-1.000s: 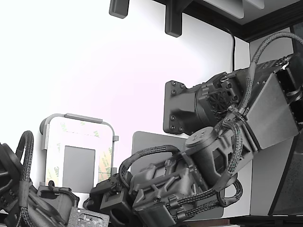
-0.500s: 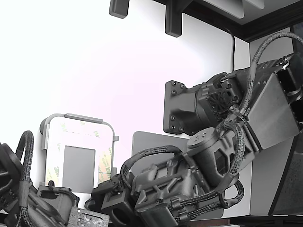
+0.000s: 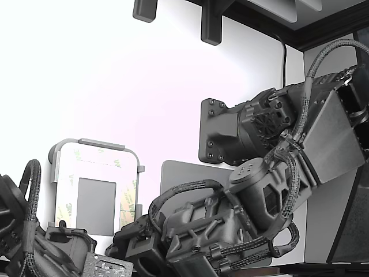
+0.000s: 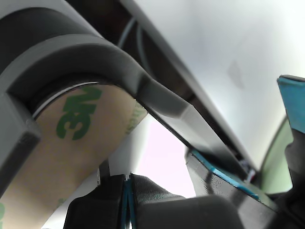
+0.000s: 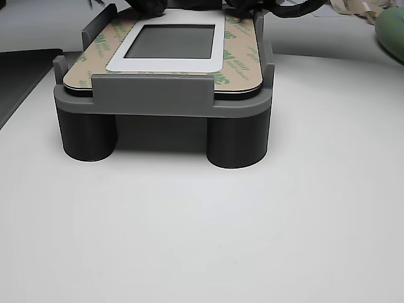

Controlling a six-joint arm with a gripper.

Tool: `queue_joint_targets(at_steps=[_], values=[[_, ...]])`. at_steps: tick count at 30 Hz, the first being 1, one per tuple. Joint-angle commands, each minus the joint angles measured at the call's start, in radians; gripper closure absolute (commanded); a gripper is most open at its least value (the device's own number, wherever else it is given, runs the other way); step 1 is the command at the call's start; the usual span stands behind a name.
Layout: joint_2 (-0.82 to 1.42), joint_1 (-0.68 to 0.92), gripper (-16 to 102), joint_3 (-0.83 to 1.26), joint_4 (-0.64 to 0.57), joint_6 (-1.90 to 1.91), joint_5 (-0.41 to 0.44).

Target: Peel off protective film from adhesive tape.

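The protective film is a tan liner with green 3M logos along the border of the white rounded-corner plate, which frames a grey rectangle. It also shows in the exterior view and fills the wrist view close up, curving under the fixture's corner. The adhesive tape lies hidden under the liner. My gripper is right beside that corner, with its blue-padded fingertips closed together. In the exterior view the gripper sits low by the plate's lower right corner.
The plate rests in a grey fixture with raised walls and round legs on a white table. A grey mat lies to its right in the exterior view. A second arm is at the lower left. Loose strips and a green object lie beyond.
My arm's wrist and elbow have sunk slightly and shifted a little to the exterior view's right. The plate and its liner have not moved.
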Motion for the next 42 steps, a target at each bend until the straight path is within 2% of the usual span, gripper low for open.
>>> queue_joint_targets(at_steps=[1, 14, 42], values=[[0.021, -0.008, 97, -0.031, -0.002, 0.002, 0.003], [0.032, -0.008, 97, 0.003, -0.037, 0.006, 0.002], [0.067, 0.012, 97, 0.034, -0.021, 0.012, 0.003]])
